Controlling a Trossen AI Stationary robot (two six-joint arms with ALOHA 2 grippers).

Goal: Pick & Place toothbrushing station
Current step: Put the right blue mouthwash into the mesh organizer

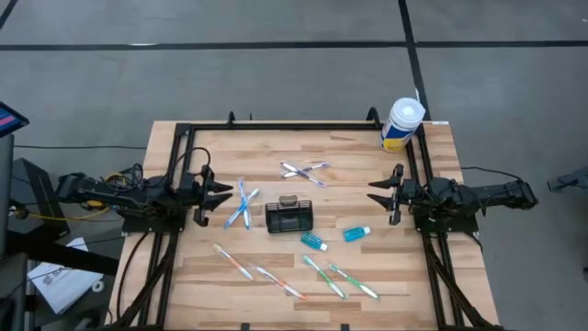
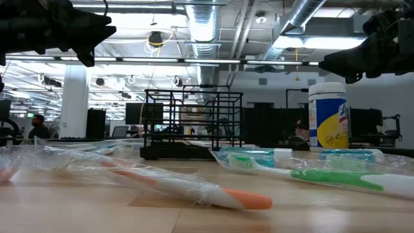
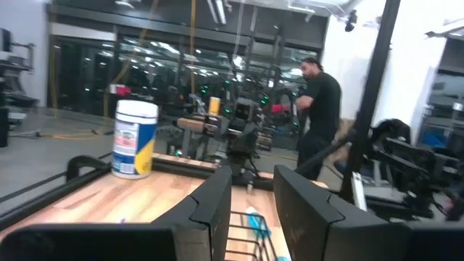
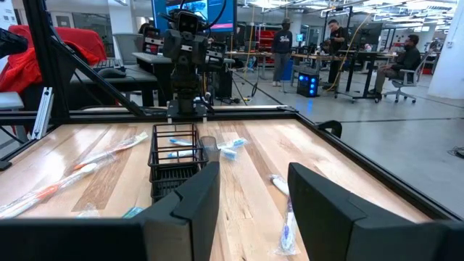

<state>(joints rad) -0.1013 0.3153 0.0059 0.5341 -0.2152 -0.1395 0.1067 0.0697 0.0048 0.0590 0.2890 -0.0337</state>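
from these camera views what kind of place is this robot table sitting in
Most likely a robotics lab or open workshop hall. Bare ducts run under the ceiling, other workbenches stand behind with people seated at them, and a second person stands among equipment racks beyond the wooden table.

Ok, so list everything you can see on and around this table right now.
Table: one, light wood, black frame.
Organiser basket: one, black wire mesh, table centre.
Wipes tub: one, white and yellow, far right corner.
Blue toothbrushes: about two, wrapped, just left of the basket.
Purple toothbrushes: two, crossed, beyond the basket.
Orange toothbrushes: two, near side, left.
Green toothbrushes: two, near side, right of centre.
Small bottles: two, teal, near right of the basket.
People: several, dark clothes, room behind.
Left gripper: open, empty, left of the basket.
Right gripper: open, empty, right side.
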